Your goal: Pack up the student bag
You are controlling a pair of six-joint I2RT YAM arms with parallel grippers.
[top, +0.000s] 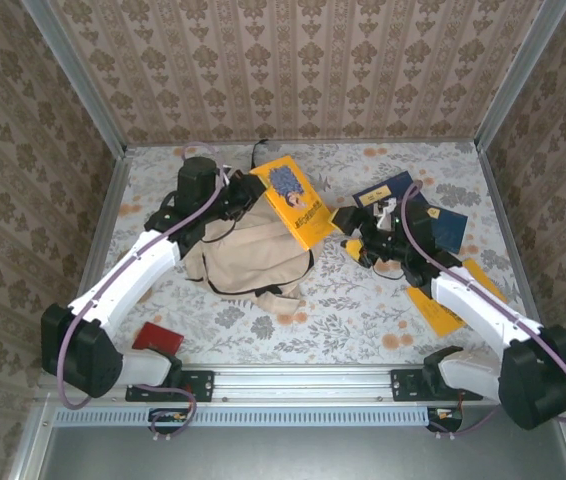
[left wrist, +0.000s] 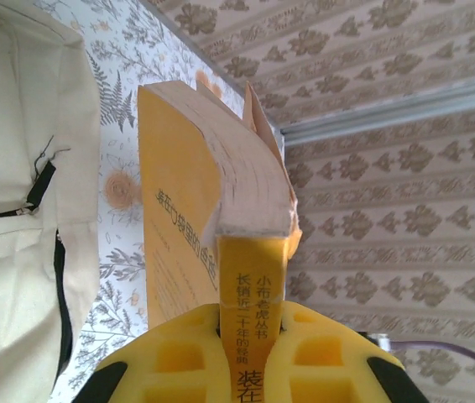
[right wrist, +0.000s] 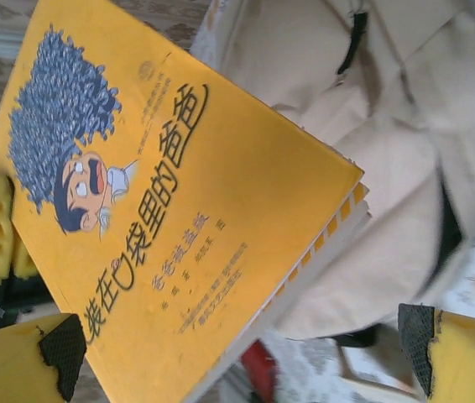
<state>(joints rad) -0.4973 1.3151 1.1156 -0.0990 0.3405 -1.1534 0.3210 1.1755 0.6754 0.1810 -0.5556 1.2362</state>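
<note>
Floral table (top: 363,300) — slumped cream bag (top: 248,255), dark zips.
Yellow book (top: 293,200) pinched in left gripper (top: 246,197), seemingly above the bag; right gripper (top: 361,246) spread wide.

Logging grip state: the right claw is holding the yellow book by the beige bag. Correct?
Not quite: the left claw holds the yellow book, clamped on its spine, by the beige bag. The left wrist view shows it. The right claw is open, gripping nothing.

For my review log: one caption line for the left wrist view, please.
Left gripper clamps the yellow book by its spine, the student bag to its left.
</note>
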